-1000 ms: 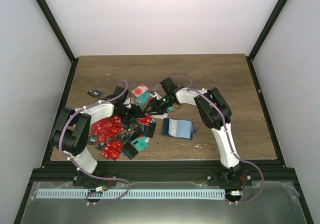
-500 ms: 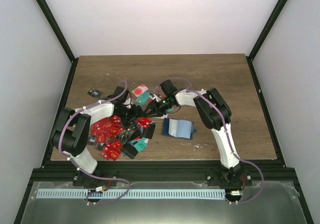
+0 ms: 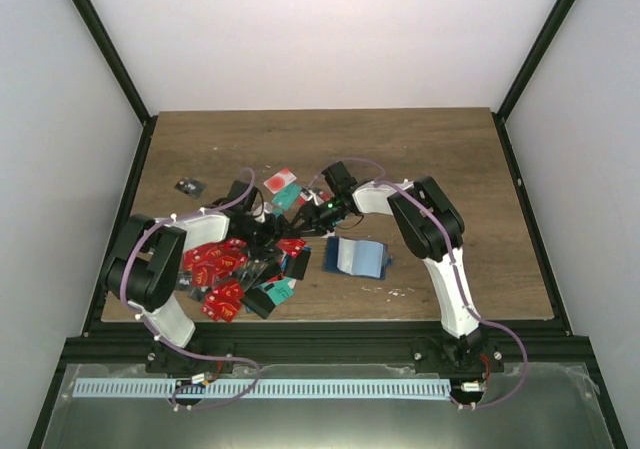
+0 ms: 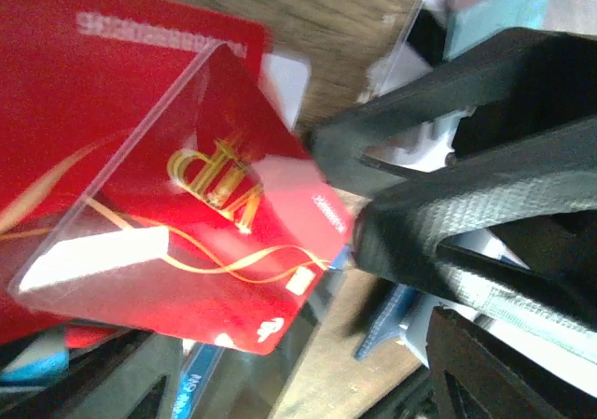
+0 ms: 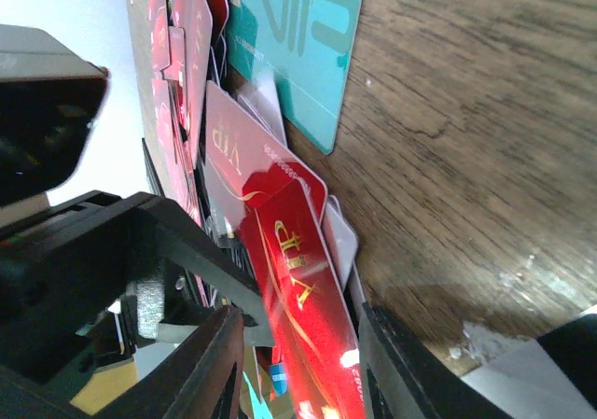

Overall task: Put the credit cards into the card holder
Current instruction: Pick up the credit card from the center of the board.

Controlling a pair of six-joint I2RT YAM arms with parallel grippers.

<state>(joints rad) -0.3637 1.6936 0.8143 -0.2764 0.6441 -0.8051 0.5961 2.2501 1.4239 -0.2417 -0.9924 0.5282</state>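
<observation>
A pile of mostly red credit cards (image 3: 215, 267) lies at the table's front left. The dark blue card holder (image 3: 360, 257) lies open and flat to the right of the pile. My right gripper (image 3: 303, 221) reaches into the pile's right edge. Its fingers (image 5: 219, 368) are closed in on a tilted red VIP card (image 5: 303, 298), which also shows raised in the left wrist view (image 4: 215, 223). My left gripper (image 3: 268, 239) sits over the pile right beside it, jaws wide apart and empty (image 4: 289, 382). The right gripper's black fingers (image 4: 438, 214) meet the card's corner.
A teal VIP card (image 5: 298, 46) lies on the wood beside the pile, with a pink-white card (image 3: 281, 180) behind it. A single black card (image 3: 186, 185) lies at the far left. More teal and black cards (image 3: 272, 291) lie at the pile's front.
My right gripper has barely moved at the pile's edge. The left gripper shifted slightly. The card holder has not moved.
</observation>
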